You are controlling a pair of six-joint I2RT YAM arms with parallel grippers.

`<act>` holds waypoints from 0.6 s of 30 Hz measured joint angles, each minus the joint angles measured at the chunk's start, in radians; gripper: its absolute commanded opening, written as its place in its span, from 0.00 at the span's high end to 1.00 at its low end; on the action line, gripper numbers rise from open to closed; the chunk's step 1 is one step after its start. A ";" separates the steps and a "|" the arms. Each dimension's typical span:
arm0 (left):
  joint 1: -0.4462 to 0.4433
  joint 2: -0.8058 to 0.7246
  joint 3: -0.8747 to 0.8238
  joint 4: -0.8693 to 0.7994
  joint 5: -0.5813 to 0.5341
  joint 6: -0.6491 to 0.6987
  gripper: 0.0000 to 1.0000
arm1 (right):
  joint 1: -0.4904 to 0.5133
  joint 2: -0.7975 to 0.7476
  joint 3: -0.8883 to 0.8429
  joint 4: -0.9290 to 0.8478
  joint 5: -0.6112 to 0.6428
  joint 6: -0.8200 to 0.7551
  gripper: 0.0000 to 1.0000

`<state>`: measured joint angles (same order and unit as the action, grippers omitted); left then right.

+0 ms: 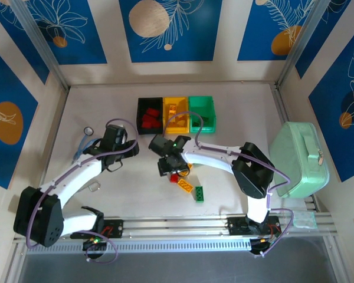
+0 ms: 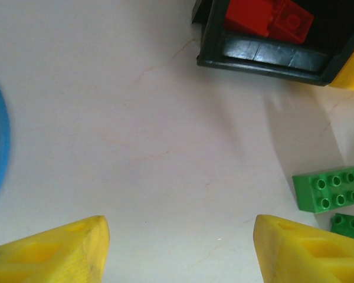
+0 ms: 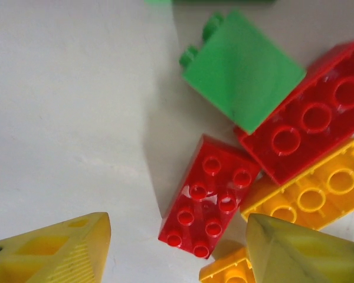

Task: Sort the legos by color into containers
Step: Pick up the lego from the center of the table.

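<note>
**Two arms are working over a white desk (image 1: 106, 100) with the legos partly sorted.**

A mint-green case (image 1: 299, 159) is sitting at the desk's right edge. The containers are standing in a row toward the far edge: the black bin (image 1: 140, 118) is holding red bricks (image 1: 150, 119), the yellow bin (image 1: 176, 125) is holding yellow pieces, and the green bin (image 1: 202, 105) is ending the row. The left gripper (image 2: 180, 236) is hovering over bare desk off the black bin's near-left corner, jaws parted and grasping nothing. The right gripper (image 3: 180, 236) is hanging near the desk's middle, jaws apart and empty, above and just short of a small red brick (image 3: 207, 197). Beside it, a larger red brick (image 3: 318, 127), a yellow brick (image 3: 310, 197) and a tilted green brick (image 3: 245, 68) are lying clustered.
</note>
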<state>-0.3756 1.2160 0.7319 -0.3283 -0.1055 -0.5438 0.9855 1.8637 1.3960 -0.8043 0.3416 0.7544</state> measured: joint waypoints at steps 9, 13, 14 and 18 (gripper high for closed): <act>0.000 -0.127 -0.056 -0.001 0.010 -0.014 0.33 | -0.122 0.136 0.214 -0.023 -0.005 -0.115 0.20; 0.000 -0.183 -0.073 -0.004 0.010 -0.026 0.33 | -0.156 0.238 0.336 -0.052 -0.005 -0.152 0.17; 0.000 -0.196 -0.079 -0.008 0.010 -0.027 0.33 | -0.160 0.262 0.364 -0.063 -0.005 -0.157 0.17; 0.000 -0.229 -0.093 -0.028 0.006 -0.027 0.33 | -0.169 0.328 0.435 -0.092 -0.009 -0.171 0.17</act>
<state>-0.3756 0.9867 0.6392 -0.3561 -0.0990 -0.5709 0.8169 2.1921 1.8309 -0.8967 0.3325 0.5835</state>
